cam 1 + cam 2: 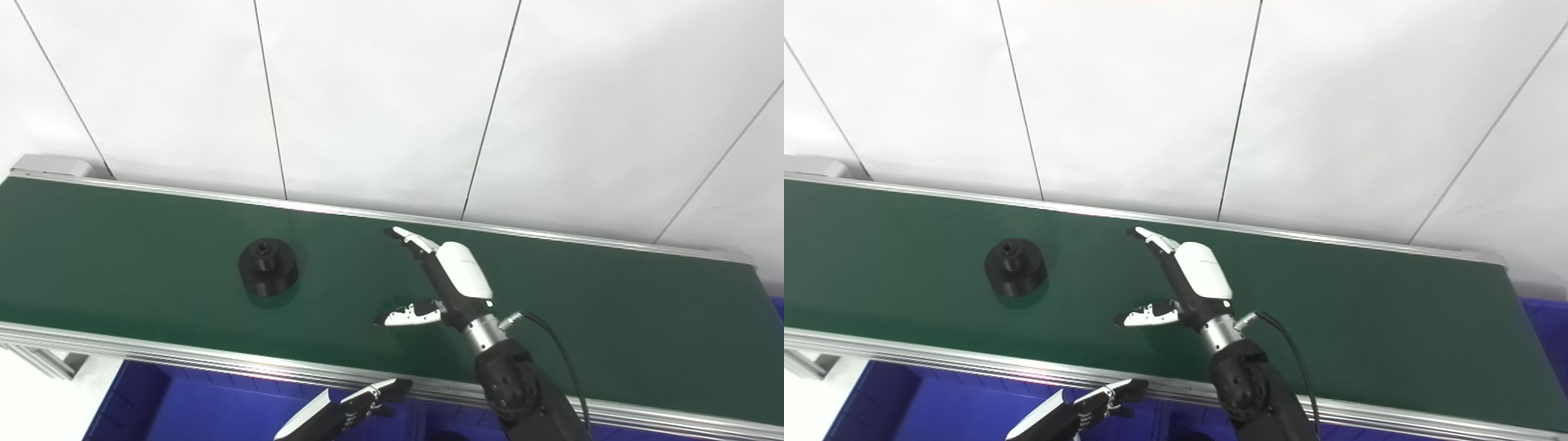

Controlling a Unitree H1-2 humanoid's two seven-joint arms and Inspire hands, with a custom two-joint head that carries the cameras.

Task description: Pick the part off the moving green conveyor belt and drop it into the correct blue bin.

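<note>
A black round part with a small raised hub stands on the green conveyor belt, left of centre; it also shows in the right eye view. My right hand hovers over the belt's middle, to the right of the part and apart from it, fingers and thumb spread wide, holding nothing. My left hand sits low below the belt's near rail, over the blue bin, fingers mostly open; only part of it shows.
Blue bins lie below the belt's near rail, and another blue edge shows at the far right. Aluminium rails frame the belt. A white panelled wall stands behind.
</note>
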